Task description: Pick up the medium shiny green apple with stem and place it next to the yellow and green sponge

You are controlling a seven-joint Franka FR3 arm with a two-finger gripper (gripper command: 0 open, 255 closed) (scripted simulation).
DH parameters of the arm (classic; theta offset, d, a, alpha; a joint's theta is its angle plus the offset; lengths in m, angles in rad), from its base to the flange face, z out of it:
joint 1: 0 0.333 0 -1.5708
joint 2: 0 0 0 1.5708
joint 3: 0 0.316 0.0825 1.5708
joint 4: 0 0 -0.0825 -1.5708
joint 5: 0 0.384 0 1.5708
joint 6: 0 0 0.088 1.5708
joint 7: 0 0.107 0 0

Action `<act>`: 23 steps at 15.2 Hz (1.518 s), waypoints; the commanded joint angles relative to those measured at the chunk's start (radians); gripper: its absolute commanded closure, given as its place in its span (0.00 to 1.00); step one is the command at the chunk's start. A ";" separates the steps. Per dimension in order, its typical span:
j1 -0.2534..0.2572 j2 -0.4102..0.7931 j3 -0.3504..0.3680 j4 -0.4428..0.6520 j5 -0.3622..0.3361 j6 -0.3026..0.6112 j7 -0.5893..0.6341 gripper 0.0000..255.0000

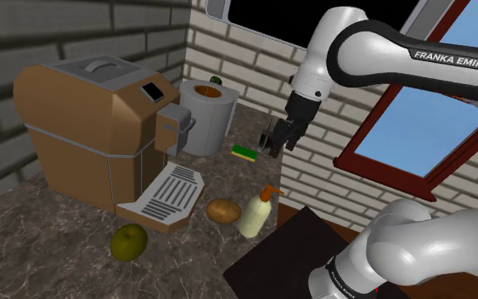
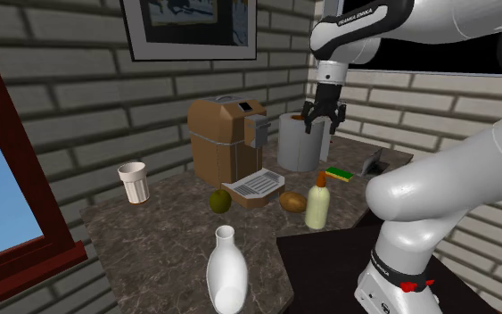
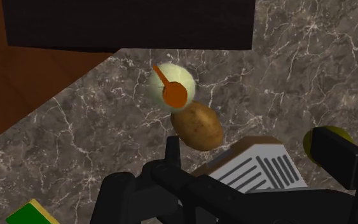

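Note:
The green apple lies on the marble counter in front of the brown coffee machine, just beside its drip tray. In the second exterior view the apple sits left of that tray. The yellow and green sponge rests near the brick wall, by the paper towel roll. My gripper hangs open and empty well above the counter, close to the sponge and far from the apple. In the wrist view one finger partly hides the apple, and a corner of the sponge shows.
A potato and a pale soap bottle with an orange pump stand between the apple and the sponge. A white cup and a white vase sit further off on the counter. A window is set in the brick wall.

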 commanded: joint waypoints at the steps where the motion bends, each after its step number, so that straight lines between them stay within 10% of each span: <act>1: 0.012 0.048 0.036 -0.002 0.022 0.054 0.033 0.00; 13: 0.067 0.403 0.238 0.090 0.067 0.341 0.239 0.00; 23: 0.123 0.786 0.340 0.304 -0.072 0.508 0.467 0.00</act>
